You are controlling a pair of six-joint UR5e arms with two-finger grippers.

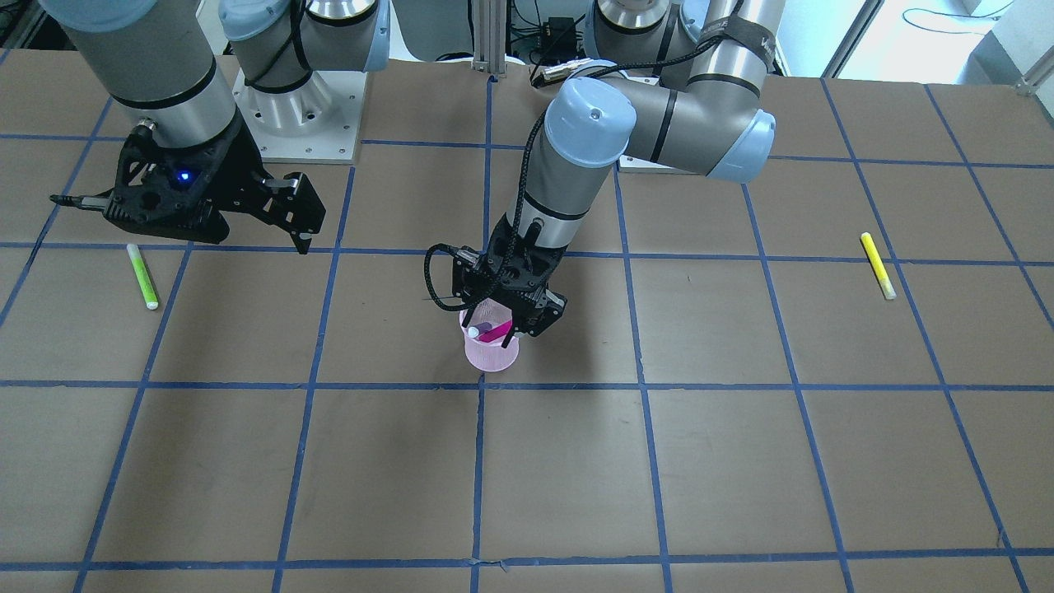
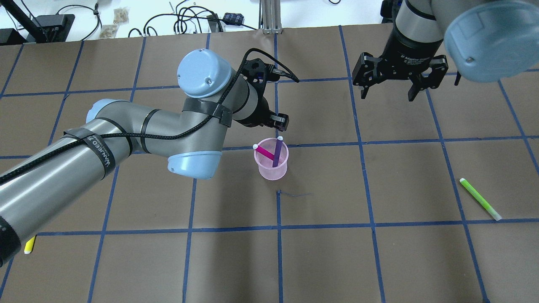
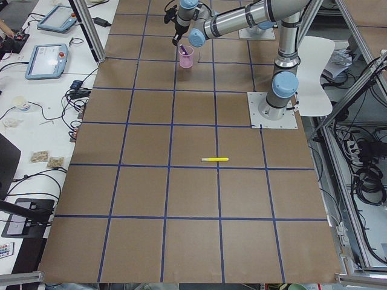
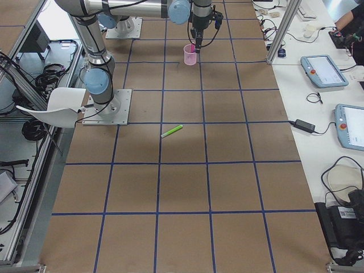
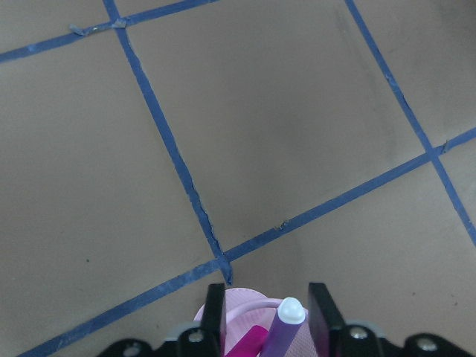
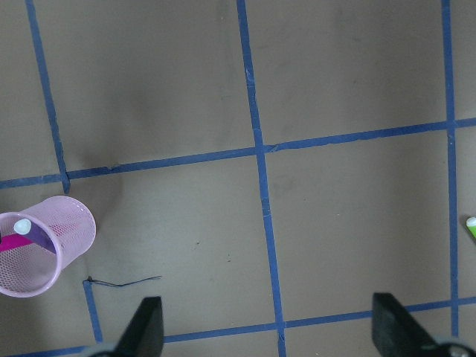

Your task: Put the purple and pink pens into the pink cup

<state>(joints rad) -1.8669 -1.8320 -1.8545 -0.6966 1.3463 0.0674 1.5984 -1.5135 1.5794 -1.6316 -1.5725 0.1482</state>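
pink cup (image 2: 271, 168) translucent mesh plastic; table (image 2: 379, 252) matt brown paper.

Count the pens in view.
4. A pink pen and a purple pen lean in the pink cup; a green pen lies on the table at the robot's right, a yellow pen at its left.

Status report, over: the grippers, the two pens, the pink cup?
Left gripper open, above pink cup. Right gripper open, empty, apart. Pink pen and purple pen both in the cup. Nothing in the way.
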